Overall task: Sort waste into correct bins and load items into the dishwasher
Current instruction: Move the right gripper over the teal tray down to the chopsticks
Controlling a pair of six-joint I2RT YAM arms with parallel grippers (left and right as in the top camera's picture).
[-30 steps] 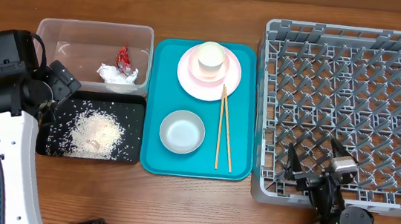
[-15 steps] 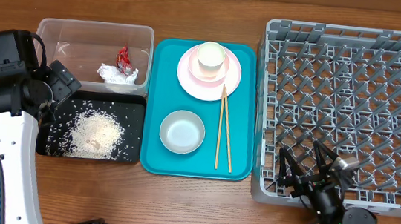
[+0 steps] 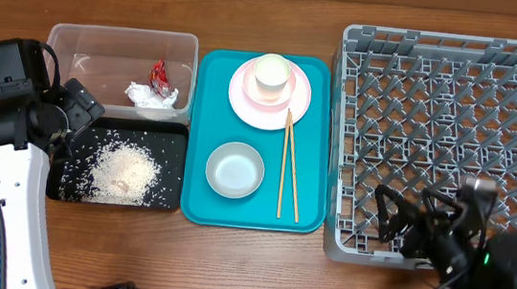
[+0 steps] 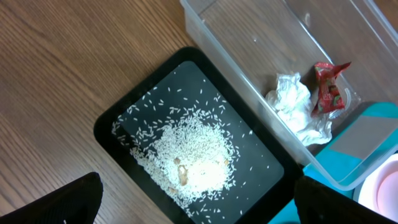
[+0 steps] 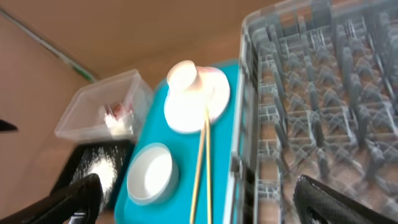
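Left gripper (image 3: 74, 116) spread open, empty, at 9 o'clock edge of black tray (image 3: 162, 192) holding rice (image 3: 121, 169). Right gripper (image 3: 405, 218) splayed open, empty, over grey rack (image 3: 456, 98), 7 o'clock corner. Wrapper (image 3: 159, 74), tissue (image 3: 151, 97) inside clear tub (image 3: 94, 60). Plate (image 3: 244, 100) with cup (image 3: 272, 74), bowl (image 3: 235, 170), chopsticks (image 3: 285, 167) on teal tray (image 3: 314, 170).

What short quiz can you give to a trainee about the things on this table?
1. True or false: the chopsticks lie on the teal tray.
2. The rice lies in: A the dish rack, B the black tray, C the white bowl.
3. Fill in: the red wrapper and the tissue lie together in the clear ___.
Key: 1 true; 2 B; 3 tub.
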